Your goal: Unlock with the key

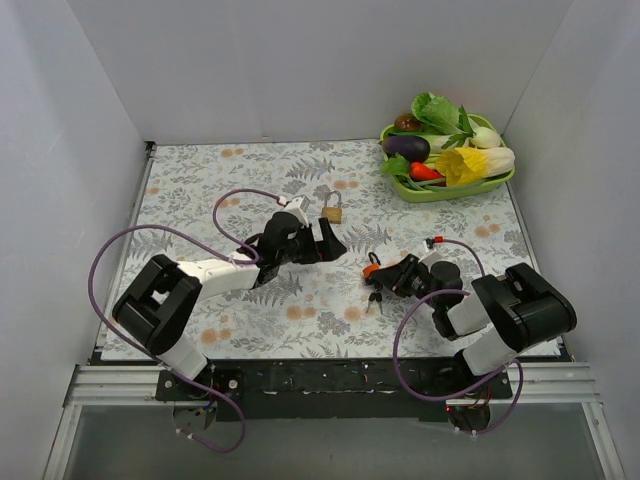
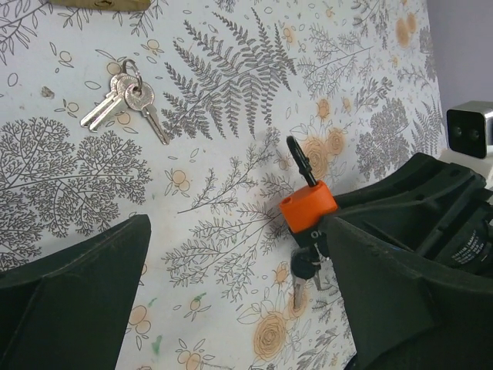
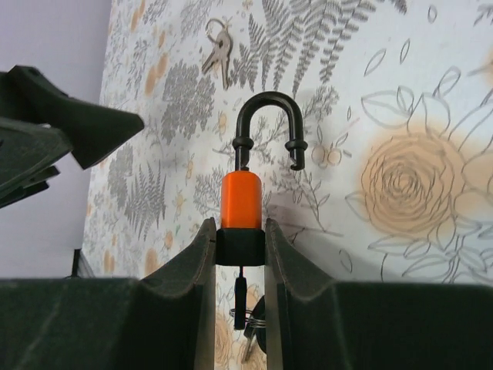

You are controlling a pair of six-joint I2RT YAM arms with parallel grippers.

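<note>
Tray in your surface's far right corner, far padlock left of it, near padlock closer to you, keys just before it.

1. Illumination: bright, even and diffuse, from overhead. The white walls render pale grey, lavender-tinted in the wrist views.
2. Shadows: faint and soft-edged, lying close beside the orange padlock shackle.
3. Focus: the patterned table cover is sharp throughout. The left gripper fingers, nearest the lens, are dark with little surface detail.
4. Colour: the far-right vegetable tray shows saturated tones.
</note>
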